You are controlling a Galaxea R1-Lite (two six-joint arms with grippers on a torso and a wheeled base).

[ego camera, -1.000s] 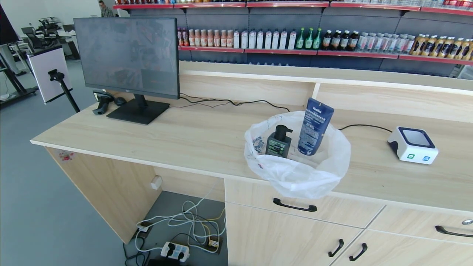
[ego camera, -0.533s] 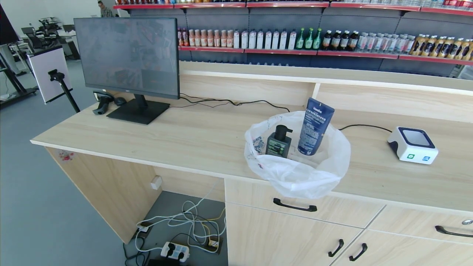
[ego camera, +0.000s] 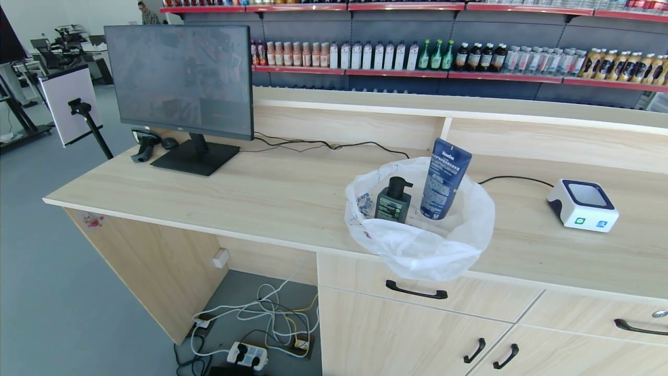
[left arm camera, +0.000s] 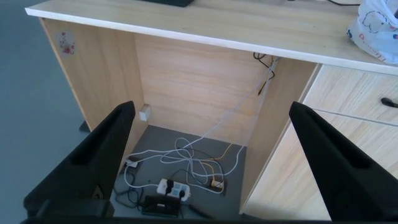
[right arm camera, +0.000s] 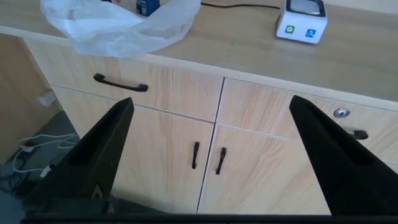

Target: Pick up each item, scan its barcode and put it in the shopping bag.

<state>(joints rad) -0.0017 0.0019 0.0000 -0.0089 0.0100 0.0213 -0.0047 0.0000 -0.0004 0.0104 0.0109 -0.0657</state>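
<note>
A white plastic shopping bag (ego camera: 420,243) sits open at the counter's front edge, hanging slightly over it. Inside stand a dark green pump bottle (ego camera: 393,202) and a tall blue tube (ego camera: 444,178). The white barcode scanner (ego camera: 583,204) with a dark window rests to the bag's right, cabled to the back. My left gripper (left arm camera: 211,155) is open, held low in front of the counter's open leg space. My right gripper (right arm camera: 211,155) is open too, low before the cabinet doors, below the bag (right arm camera: 118,28) and scanner (right arm camera: 301,22).
A black monitor (ego camera: 182,83) stands at the counter's left rear, with a handheld scanner (ego camera: 143,146) beside it. Cables and a power strip (ego camera: 248,354) lie on the floor under the counter. Drawers and doors with black handles (ego camera: 416,291) face me. Bottle shelves line the back wall.
</note>
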